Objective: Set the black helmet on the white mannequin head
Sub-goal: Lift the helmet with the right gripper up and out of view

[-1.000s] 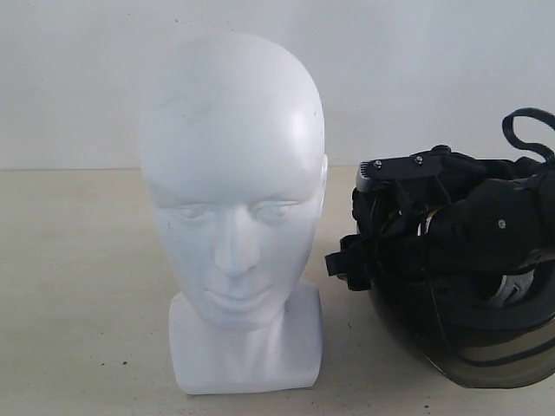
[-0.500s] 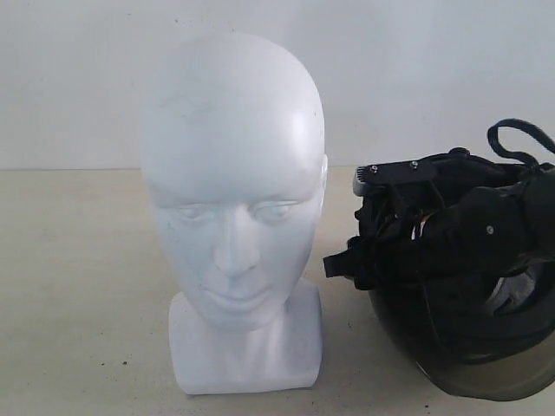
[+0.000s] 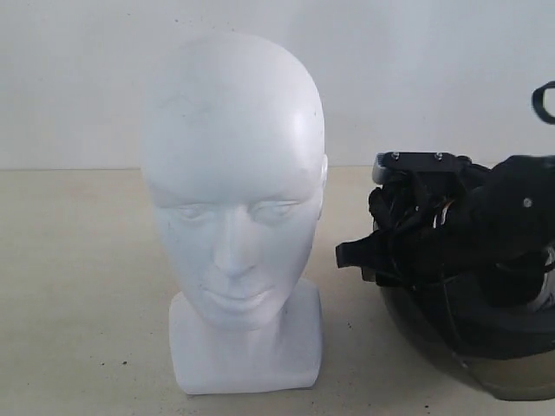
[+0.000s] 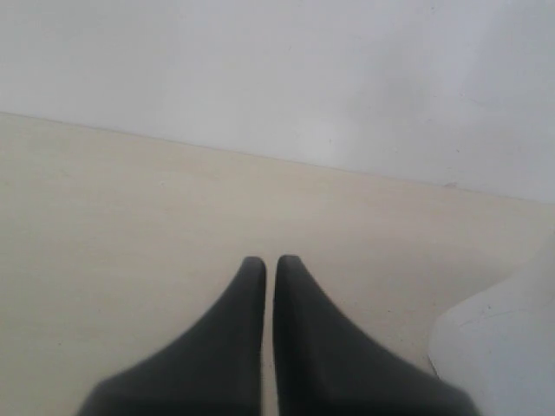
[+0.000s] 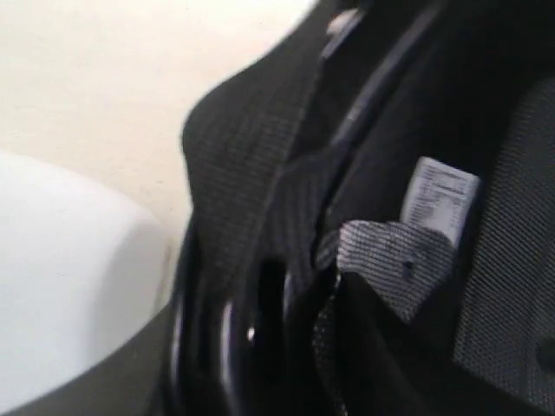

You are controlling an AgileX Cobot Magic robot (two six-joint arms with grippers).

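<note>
My left pincer [image 4: 270,260] is all but shut. Its two smooth black fingers [image 4: 225,347] taper to tips with only a hairline slit between them, and it holds nothing. It hangs over the bare table [image 4: 104,217].

My right pincer [image 3: 425,221] is down at the open mouth of the black helmet [image 3: 486,334], lost among dark straps and lining. I cannot tell how wide it stands or whether it has hold of anything.

From my right wrist, the helmet fills the middle and right of the view. I see coarse black woven padding [image 5: 251,165], a glossy black rim [image 5: 204,347], a grey mesh flap [image 5: 395,260] and a small white printed label [image 5: 440,195], all slightly blurred.

In the exterior view the helmet rests on the table on its rounded crown with the opening upward. Its shell is dark and smooth, and a smoky, translucent visor [image 3: 520,381] curves along its lower edge. The right edge of that view cuts part of it off. A black strap end [image 3: 351,256] juts toward the white mannequin head [image 3: 232,173].

The head stands upright just beside the helmet on its left, and the two do not touch. It is bald, glossy and finely moulded, with closed lips, and it sits on a squarish base [image 3: 247,355] with faint dark specks.

The table is pale beige and matte, and a plain white wall [image 3: 434,69] is behind it.
</note>
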